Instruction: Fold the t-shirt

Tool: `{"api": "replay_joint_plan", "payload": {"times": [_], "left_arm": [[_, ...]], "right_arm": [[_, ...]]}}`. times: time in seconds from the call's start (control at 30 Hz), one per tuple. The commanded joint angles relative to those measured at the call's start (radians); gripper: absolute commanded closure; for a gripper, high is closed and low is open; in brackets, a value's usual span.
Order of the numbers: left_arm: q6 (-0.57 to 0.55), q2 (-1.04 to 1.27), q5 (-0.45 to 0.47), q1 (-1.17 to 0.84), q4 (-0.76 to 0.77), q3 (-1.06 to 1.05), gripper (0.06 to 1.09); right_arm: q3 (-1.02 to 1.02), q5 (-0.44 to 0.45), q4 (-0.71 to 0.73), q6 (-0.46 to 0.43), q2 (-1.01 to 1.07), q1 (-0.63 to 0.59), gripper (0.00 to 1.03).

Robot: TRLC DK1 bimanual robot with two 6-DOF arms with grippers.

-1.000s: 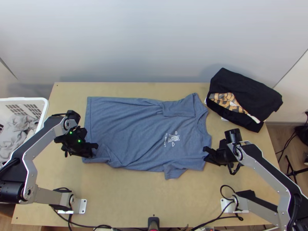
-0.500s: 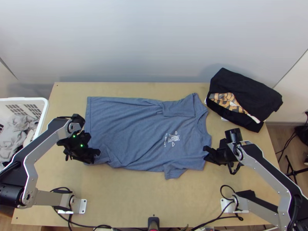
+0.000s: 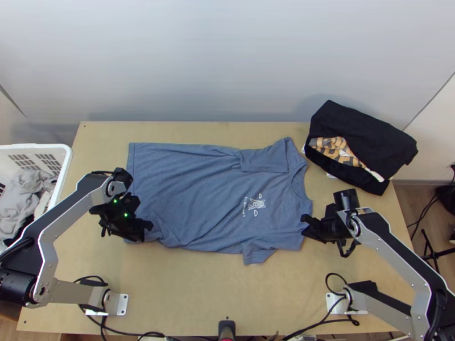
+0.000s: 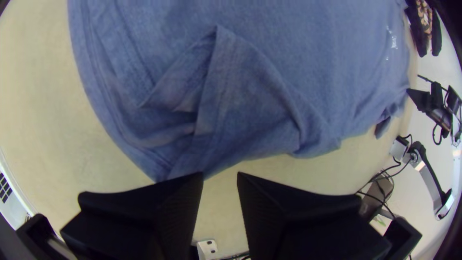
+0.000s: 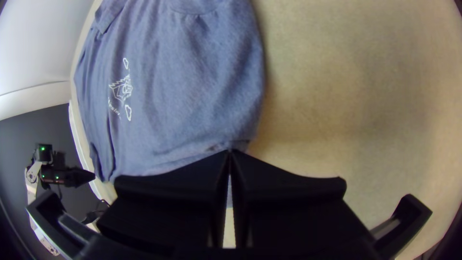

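T-shirt bears white print; left gripper gapes empty, right gripper pinches its shoulder.

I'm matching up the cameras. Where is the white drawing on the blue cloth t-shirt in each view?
Top view: the white drawing is on the t-shirt's chest, near the neckline.
Left wrist view: the drawing, far across the shirt from its rumpled hem.
Right wrist view: the drawing, much closer.
Shared landmark: the black right gripper, at the shirt's edge.
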Motion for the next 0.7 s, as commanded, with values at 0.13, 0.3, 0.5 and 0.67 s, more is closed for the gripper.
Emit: {"api": "replay_joint_plan", "payload": {"times": [0.13, 0.3, 0.5, 0.67], "left_arm": [[-0.04, 0.042, 0.014, 0.031, 0.011, 0.095, 0.68], [-0.042, 0.07, 0.014, -0.012, 0.011, 0.054, 0.68], [-0.076, 0.114, 0.032, -0.069, 0.065, -0.017, 0.68], [-0.076, 0.117, 0.031, -0.081, 0.084, -0.075, 0.68]], "right_arm": [[-0.012, 0.001, 0.0, 0.012, -0.007, 0.004, 1.0], [-0.009, 0.001, 0.0, 0.017, -0.007, 0.006, 1.0], [-0.006, 0.001, 0.0, 0.021, -0.007, 0.006, 1.0], [-0.009, 0.001, 0.0, 0.021, -0.012, 0.001, 1.0]]}}
